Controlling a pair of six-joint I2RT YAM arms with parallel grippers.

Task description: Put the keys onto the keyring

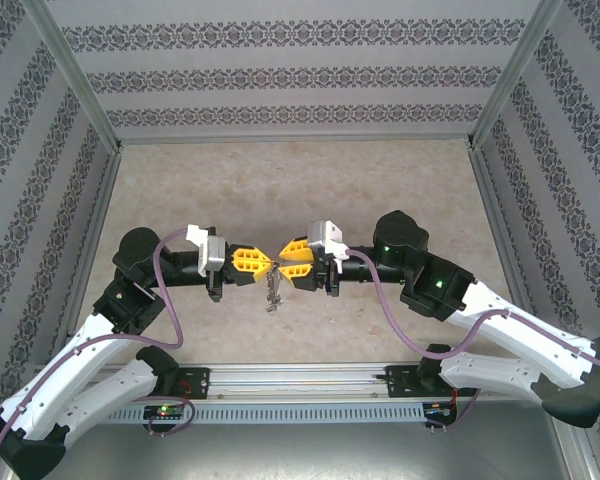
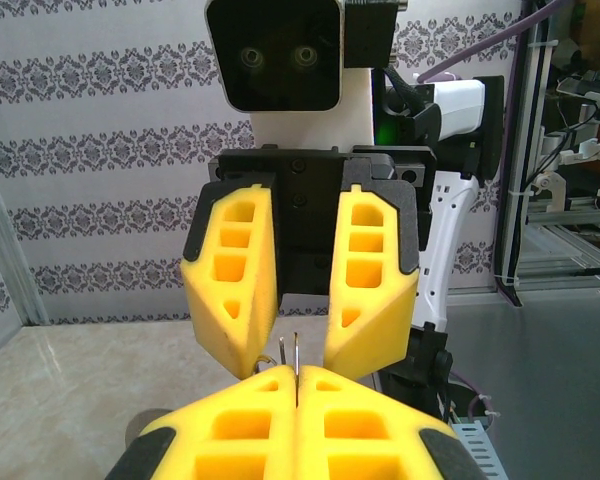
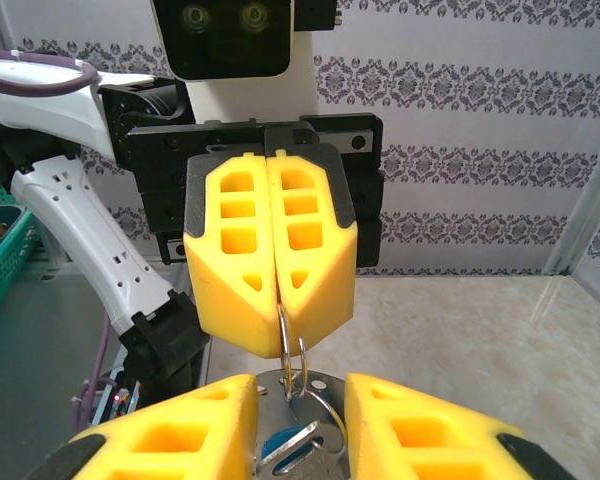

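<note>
Grey metal is what the left gripper has between its yellow fingers. It is shut tight on the thin top of the keyring, up in the air over the counter. The rest of the bunch hangs down under the spot where the two grippers meet. The right gripper points nose to nose at the left one, with its fingers a little way apart. The key with the blue head shows low down between those fingers. They do not pinch it; it just hangs there. I think the job now is to pass the bunch from the left gripper to the right one. To do it well, the left gripper should hold the loop very steady. The right one should close on the keyring, so the left can let go, then move slowly and straight. A quick push could twist the loop or knock the key down.
</note>
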